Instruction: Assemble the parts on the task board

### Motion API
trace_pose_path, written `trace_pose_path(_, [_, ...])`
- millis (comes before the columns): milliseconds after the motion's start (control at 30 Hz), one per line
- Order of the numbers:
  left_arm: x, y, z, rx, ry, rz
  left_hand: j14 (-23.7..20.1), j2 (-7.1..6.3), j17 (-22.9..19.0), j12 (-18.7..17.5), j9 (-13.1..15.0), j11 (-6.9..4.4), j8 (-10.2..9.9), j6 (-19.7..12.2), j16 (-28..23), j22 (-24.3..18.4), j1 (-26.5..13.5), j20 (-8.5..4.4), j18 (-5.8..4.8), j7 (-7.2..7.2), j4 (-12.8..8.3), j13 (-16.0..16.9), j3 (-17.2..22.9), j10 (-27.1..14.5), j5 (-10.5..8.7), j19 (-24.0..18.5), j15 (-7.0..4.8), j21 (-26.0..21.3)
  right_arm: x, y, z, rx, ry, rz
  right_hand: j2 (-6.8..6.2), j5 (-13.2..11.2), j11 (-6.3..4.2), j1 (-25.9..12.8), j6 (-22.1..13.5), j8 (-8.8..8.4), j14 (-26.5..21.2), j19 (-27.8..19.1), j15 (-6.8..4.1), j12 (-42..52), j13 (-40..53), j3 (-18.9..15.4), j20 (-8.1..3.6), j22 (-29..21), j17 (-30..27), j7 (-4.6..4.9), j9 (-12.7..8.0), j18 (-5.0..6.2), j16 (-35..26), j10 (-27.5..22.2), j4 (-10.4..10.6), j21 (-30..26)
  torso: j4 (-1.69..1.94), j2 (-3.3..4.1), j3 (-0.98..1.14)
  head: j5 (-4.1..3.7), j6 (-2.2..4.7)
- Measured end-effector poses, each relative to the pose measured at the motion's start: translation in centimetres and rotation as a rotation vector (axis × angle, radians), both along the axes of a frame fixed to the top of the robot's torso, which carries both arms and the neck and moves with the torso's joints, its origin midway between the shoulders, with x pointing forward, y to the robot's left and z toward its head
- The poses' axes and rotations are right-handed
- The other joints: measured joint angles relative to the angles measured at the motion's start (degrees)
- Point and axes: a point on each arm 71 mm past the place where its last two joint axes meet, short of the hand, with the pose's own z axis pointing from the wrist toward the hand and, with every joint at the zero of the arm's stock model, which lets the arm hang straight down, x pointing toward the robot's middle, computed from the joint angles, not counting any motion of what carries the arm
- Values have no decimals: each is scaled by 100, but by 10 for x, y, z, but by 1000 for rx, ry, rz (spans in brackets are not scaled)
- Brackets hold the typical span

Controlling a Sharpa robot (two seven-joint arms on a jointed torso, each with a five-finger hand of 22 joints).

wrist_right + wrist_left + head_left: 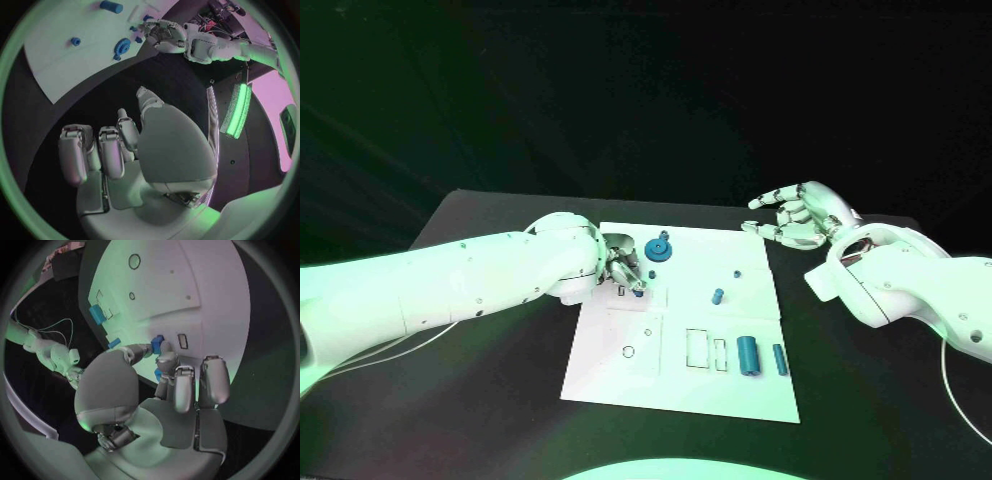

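The white task board [678,385] lies mid-table. My left hand [620,268] hovers over its far-left part, thumb and a finger pinching a small blue block [157,345] close above the board, beside a small rectangular slot [182,341]. A blue gear [658,248] stands just right of that hand. Two small blue pegs [718,296] sit mid-board, and two blue cylinders [749,352] lie side by side at the board's near right. My right hand [798,215] hangs off the board's far right corner with its fingers apart and nothing in them; the gear [122,47] lies well to the left of it.
The board [206,285] carries several outlined recesses, among them a round hole [629,351] and rectangular slots [700,348] at its near half. Bare black table [473,400] surrounds the board on all sides.
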Motion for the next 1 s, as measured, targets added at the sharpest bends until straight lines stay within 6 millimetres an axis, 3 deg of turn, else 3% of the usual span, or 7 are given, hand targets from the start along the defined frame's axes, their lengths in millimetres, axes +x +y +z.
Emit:
trace_pose_path(300, [2, 0, 0, -4, 9, 6, -20, 103, 0, 1, 33, -38, -57, 58, 0, 25, -125, -19, 0, -19, -4, 59, -3, 41, 0, 19, -20, 0, 0, 0, 0, 1, 1, 0, 38, 35, 0, -38, 0, 0, 0, 0, 0, 0, 0, 16, 0, 4, 0, 0, -10, 0, 0, 0, 16, 0, 1, 1, -1, -17, -16])
trace_pose_path(667, [2, -1, 0, -5, 16, 5, -1, 60, -1, 27, 44, -58, -92, 68, 0, 31, -168, -19, 0, -29, -73, 77, -71, 61, 0, 19, -41, 0, -1, 0, 0, 3, 4, 1, 37, 36, 0, -37, 0, 0, 0, 0, 0, 0, 0, 16, 0, 4, -1, 0, -9, 0, 0, 0, 16, 0, 8, -4, -4, -36, -40])
trace_pose_path(733, [2, 0, 0, -4, 17, 5, -1, 34, -1, 27, 45, -58, -113, 69, 0, 31, -194, -31, 0, -30, -262, 78, 69, 61, -1, 31, -41, 0, -1, 0, -1, 3, 4, 1, 37, 35, 0, -37, 0, 0, 0, 0, 0, 0, 0, 16, 0, 3, -1, 0, -9, 0, 0, 0, 16, 0, 8, -4, -5, -36, -41])
trace_pose_path(1000, [2, 0, 0, 0, 20, 1, -1, 0, -1, 26, 50, -58, -113, 69, 0, 36, -228, -40, 0, -30, -285, 92, 46, 61, -1, 40, -41, 0, -1, 0, -1, 4, 6, 1, 37, 35, 0, -37, 0, 0, 0, 0, 0, 0, -1, 16, 0, 3, -1, 0, -9, 0, 0, 0, 16, 0, 5, -4, -5, -33, -47])
